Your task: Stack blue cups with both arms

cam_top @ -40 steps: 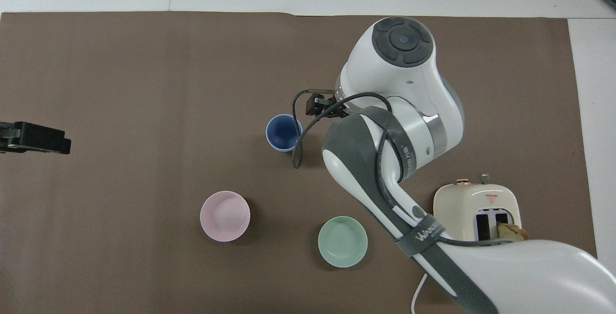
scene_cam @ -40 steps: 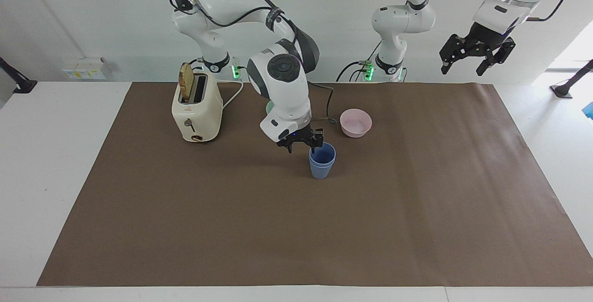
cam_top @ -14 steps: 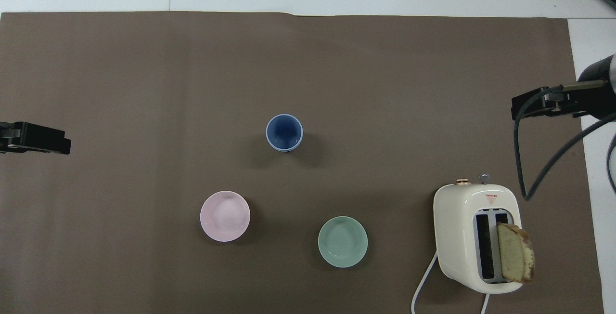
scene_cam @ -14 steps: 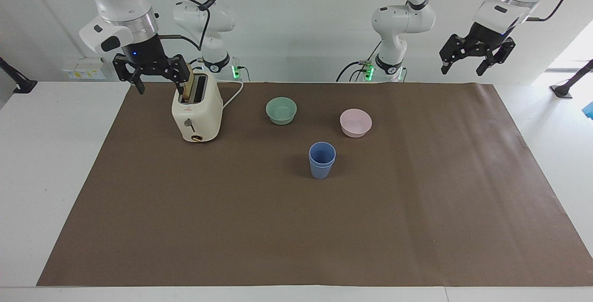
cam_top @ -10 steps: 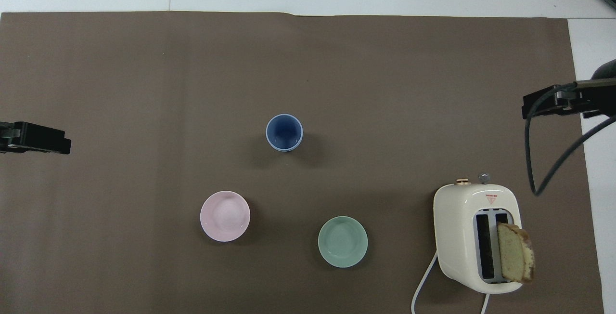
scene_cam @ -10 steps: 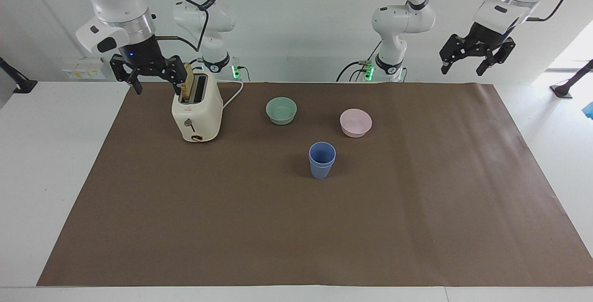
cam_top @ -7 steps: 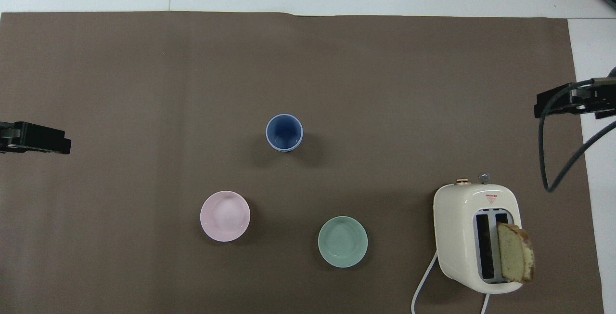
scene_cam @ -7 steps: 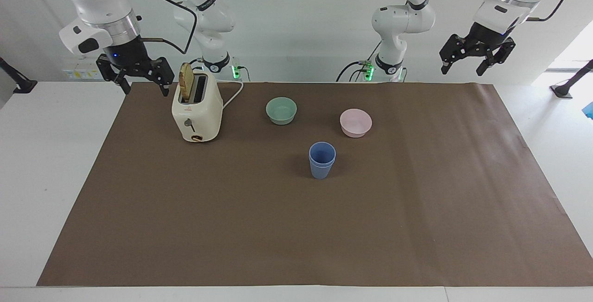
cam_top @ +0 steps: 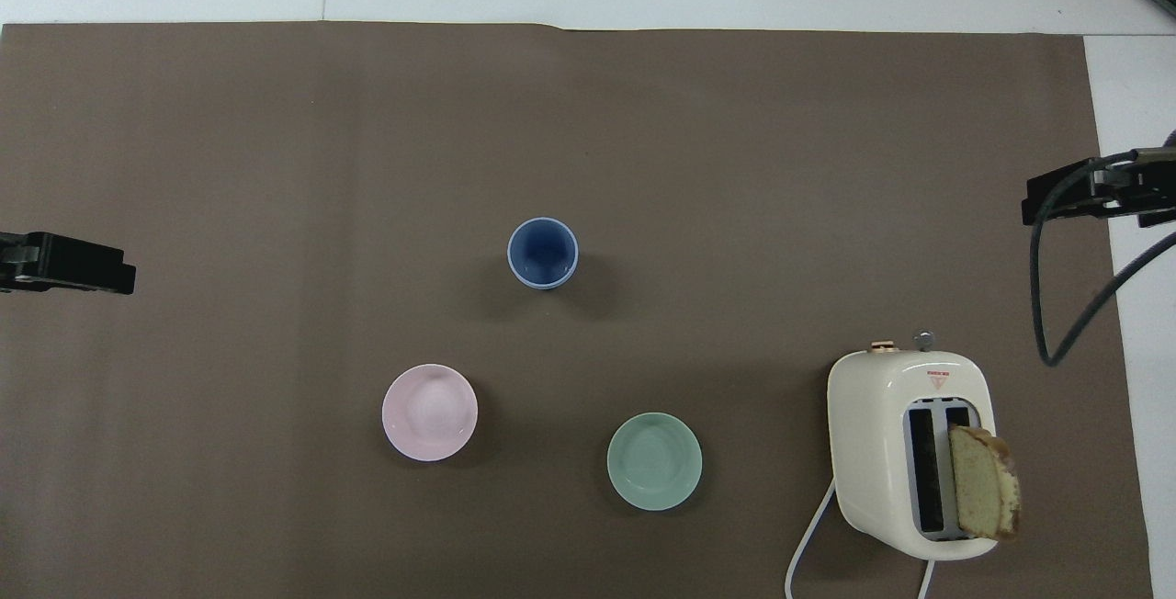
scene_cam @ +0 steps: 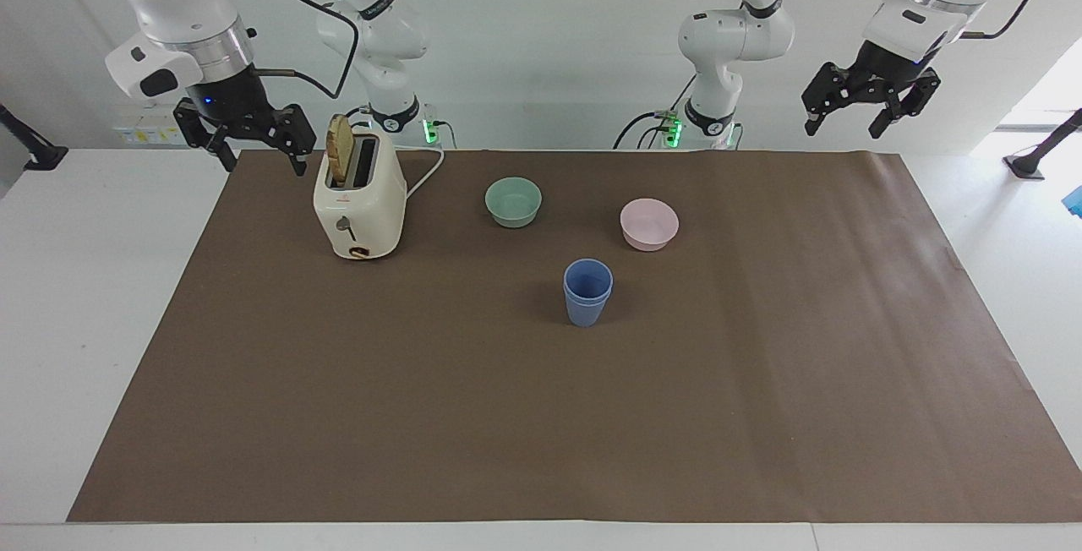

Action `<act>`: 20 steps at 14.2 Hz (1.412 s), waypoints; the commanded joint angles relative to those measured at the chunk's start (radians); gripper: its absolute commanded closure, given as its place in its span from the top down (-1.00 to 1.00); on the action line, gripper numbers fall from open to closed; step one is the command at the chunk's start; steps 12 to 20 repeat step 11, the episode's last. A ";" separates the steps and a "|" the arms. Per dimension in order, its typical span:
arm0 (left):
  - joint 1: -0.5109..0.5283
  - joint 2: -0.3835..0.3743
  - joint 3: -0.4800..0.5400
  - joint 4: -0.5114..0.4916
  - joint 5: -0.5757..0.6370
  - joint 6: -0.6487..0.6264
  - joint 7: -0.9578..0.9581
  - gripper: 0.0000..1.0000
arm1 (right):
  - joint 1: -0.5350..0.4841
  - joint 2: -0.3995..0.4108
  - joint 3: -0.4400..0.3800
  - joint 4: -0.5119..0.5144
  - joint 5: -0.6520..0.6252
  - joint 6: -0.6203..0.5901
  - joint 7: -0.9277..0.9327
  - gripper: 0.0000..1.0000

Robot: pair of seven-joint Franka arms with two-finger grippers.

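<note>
A white tabletop (scene_cam: pixel 51 297) lies under a wide brown mat (scene_cam: pixel 541 416), with a pale wall at the robots' end. Reading across the facing view from the toaster (scene_cam: pixel 359 200): the right end effector (scene_cam: pixel 258 164) hangs over the mat's edge just beside the toaster, released and holding nothing. A slice of bread (scene_cam: pixel 340 148) stands in the toaster's slot. The green bowl (scene_cam: pixel 513 201) sits beside the toaster toward the left arm's end, then the pink bowl (scene_cam: pixel 648 223). The blue cups (scene_cam: pixel 587 291) stand nested upright, farther from the robots than the toaster and the bowls. The left end effector (scene_cam: pixel 849 124) waits, released, raised well away from the toaster.
</note>
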State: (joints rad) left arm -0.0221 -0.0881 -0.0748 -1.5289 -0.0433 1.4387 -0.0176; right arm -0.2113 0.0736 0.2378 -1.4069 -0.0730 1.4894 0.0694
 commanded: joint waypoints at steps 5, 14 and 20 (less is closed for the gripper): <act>0.011 0.005 -0.005 0.019 -0.009 -0.023 0.010 1.00 | -0.010 -0.020 -0.002 -0.015 0.010 0.009 -0.074 1.00; 0.011 0.005 -0.005 0.019 -0.009 -0.023 0.010 1.00 | -0.010 -0.021 -0.002 -0.017 0.010 -0.006 -0.076 1.00; 0.011 0.005 -0.005 0.019 -0.009 -0.023 0.010 1.00 | -0.010 -0.021 -0.002 -0.017 0.010 -0.006 -0.076 1.00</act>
